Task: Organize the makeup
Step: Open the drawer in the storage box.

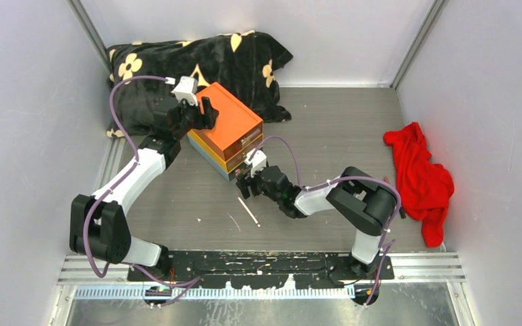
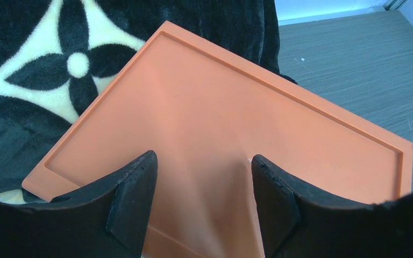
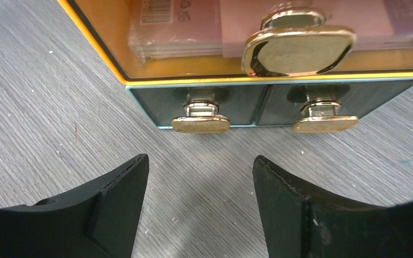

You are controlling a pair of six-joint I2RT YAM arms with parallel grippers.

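**Palette in the box, one stick loose on the table**

A pink palette (image 3: 193, 32) is seen through the clear front of a drawer (image 3: 107, 48) in the orange box (image 1: 234, 119), so it is judged to be already stowed. A thin pale stick (image 1: 248, 211) lies loose on the table (image 1: 333, 136) just near of the box. It may be a brush or a pencil, but it is too small to be identified. No other makeup can be made out.

The right end effector (image 3: 200, 161) is held low over the table, facing the drawer fronts, with its fingers spread and nothing between them. It is lined up with the left of two gold knobs (image 3: 200, 123) on the bottom drawers, likely so that a drawer can be pulled out for the stick.

The left end effector (image 2: 201, 161) is set over the orange top of the box, fingers spread and nothing held. Contact cannot be confirmed. It is probably placed there so that the box is kept from sliding when a drawer is pulled.

A dark blanket (image 1: 231, 54) lies behind the box at the far left. A red cloth (image 1: 418, 176) lies well apart at the right.
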